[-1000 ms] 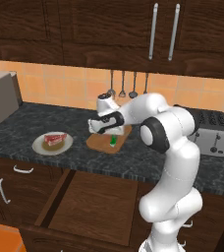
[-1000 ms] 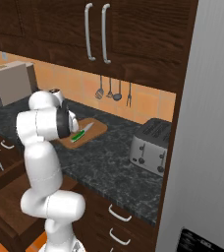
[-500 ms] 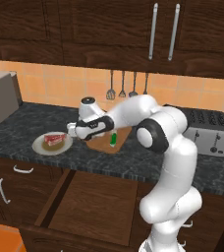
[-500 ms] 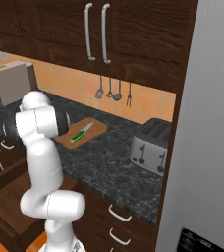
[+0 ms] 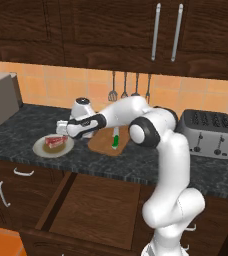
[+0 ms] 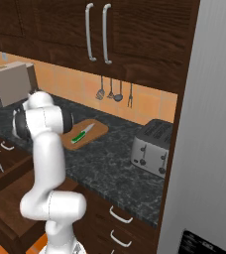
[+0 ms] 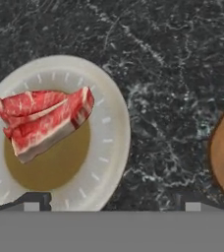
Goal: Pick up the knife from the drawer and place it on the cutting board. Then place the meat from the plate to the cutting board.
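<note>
**One knife on the board, one cut of meat on the plate**

The tool [image 5: 62, 125] hangs over the plate [image 5: 41, 149], fingers spread wide, gripping nothing. One knife [image 5: 115, 139] lies on the board [image 5: 103, 142]; one meat [image 5: 55, 141] sits on the plate. Four utensils [image 5: 124, 88] hang on the wall, one toaster [image 5: 208, 132] stands on the worktop [image 5: 16, 131]. The drawer [image 5: 98, 210] is open. The hand view shows the meat's pale edge up close.

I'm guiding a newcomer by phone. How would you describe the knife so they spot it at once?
On the dark stone counter, left of the toaster, lies a wooden cutting board. The knife rests on it, the one thing with a bright green handle.
</note>
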